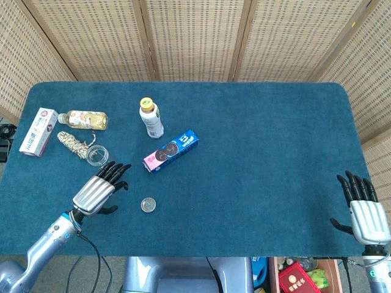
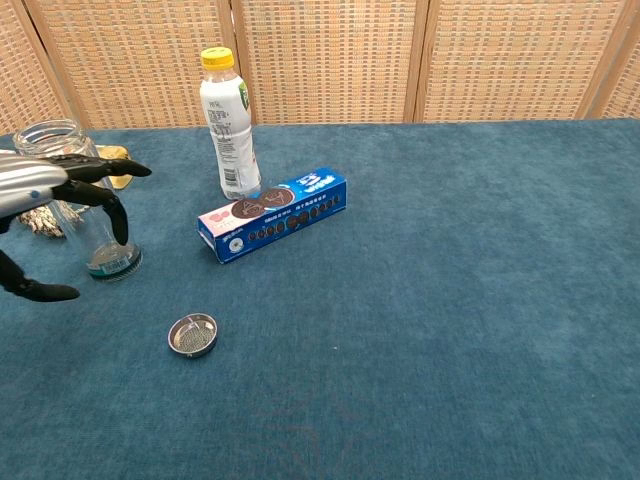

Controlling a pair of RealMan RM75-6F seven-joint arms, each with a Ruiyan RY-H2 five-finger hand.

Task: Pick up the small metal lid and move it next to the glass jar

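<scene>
The small metal lid (image 1: 148, 204) (image 2: 193, 335) lies hollow side up on the blue cloth, near the front. The glass jar (image 1: 96, 155) (image 2: 72, 197) stands upright behind and to the left of it. My left hand (image 1: 98, 191) (image 2: 48, 185) hovers open, fingers spread, just left of the lid and in front of the jar, partly covering the jar in both views. It holds nothing. My right hand (image 1: 365, 210) hovers open at the table's front right corner, far from both; the chest view does not show it.
A blue cookie box (image 1: 171, 151) (image 2: 272, 216) lies behind the lid, with a yellow-capped white bottle (image 1: 150, 118) (image 2: 228, 124) beyond it. A twine bundle (image 1: 73, 144), a lying amber bottle (image 1: 87, 119) and a white-pink carton (image 1: 38, 130) sit at the far left.
</scene>
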